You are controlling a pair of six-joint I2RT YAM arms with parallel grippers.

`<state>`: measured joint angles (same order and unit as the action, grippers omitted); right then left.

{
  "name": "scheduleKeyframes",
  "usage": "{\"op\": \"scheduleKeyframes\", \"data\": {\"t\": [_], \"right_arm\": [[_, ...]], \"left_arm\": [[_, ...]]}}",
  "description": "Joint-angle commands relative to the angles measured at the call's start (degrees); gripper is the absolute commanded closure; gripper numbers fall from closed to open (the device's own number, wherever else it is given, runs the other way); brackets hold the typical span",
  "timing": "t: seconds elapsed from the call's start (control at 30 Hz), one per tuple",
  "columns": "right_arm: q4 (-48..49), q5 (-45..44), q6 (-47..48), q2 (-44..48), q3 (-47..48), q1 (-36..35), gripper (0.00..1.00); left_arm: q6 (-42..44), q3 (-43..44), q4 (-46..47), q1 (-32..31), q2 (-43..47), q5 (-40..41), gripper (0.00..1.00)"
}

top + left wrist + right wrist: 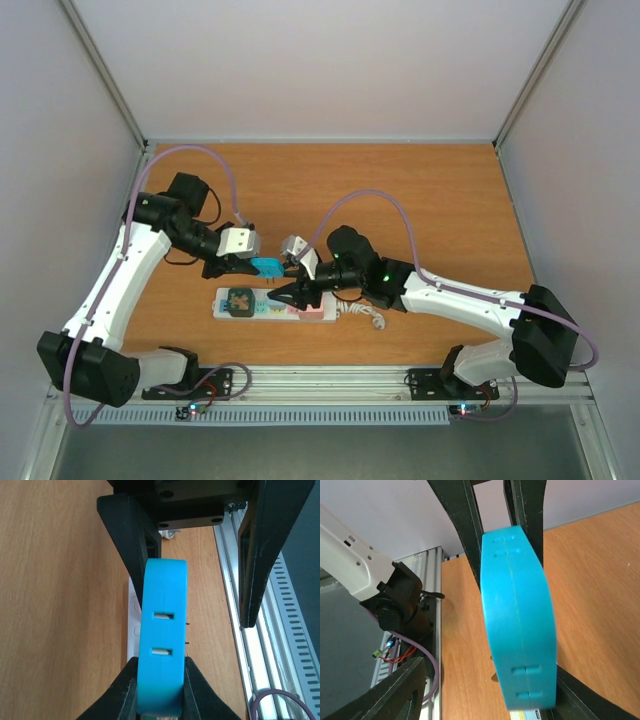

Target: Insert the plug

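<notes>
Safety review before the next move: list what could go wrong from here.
1. The left gripper pinches the blue plug only at one end, so it may pivot when pushed.
2. The open right gripper straddles the same plug; closing could hit the left gripper's fingers or knock the plug askew.

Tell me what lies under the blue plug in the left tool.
Only an edge of the white power strip shows beneath the blue plug, on the wooden table. The plug covers the rest, so the sockets there cannot be seen.

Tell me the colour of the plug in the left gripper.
The plug is bright blue; the left wrist view shows it best.
</notes>
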<state>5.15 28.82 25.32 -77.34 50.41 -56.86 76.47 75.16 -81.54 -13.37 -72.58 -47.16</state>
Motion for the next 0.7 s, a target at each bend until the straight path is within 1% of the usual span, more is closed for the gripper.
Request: {"op": "scheduleKeyframes", "data": {"t": [0.0,0.07,0.13,0.3,0.4,0.47,0.63,0.67], "right_arm": [[-1.55,2.02,1.09,-1.75,4.10,-0.27,0.40],[-1.98,1.43,0.93,-2.53,5.36,-0.27,0.41],[-2.79,1.33,1.19,-3.32,6.80,-0.27,0.45],[-4.27,0.79,1.59,-4.85,8.52,-0.27,0.59],[-4.64,0.65,2.14,-4.93,8.51,-0.27,0.61],[-6.67,0.62,2.70,-5.05,8.74,-0.27,0.63],[-8.55,-0.18,3.51,-5.56,9.29,-0.35,0.70],[-9.06,-0.50,3.85,-5.76,9.53,-0.46,0.69]], "left_arm": [[-1.04,-0.74,-1.15,-0.15,1.19,-1.10,0.99],[-1.17,-0.84,-1.09,-0.16,1.46,-0.87,0.99],[-1.36,-0.80,-1.08,-0.15,1.64,-0.79,0.99],[-2.17,-0.82,-1.17,-0.14,1.82,-0.12,0.99],[-2.52,-1.03,-1.18,-0.14,1.98,0.29,0.99],[-2.62,-1.00,-1.16,-0.16,2.15,0.62,0.99],[-3.00,-1.01,-1.17,-0.15,2.36,1.09,0.99],[-3.10,-0.99,-1.17,-0.16,2.35,1.09,0.99]]}}
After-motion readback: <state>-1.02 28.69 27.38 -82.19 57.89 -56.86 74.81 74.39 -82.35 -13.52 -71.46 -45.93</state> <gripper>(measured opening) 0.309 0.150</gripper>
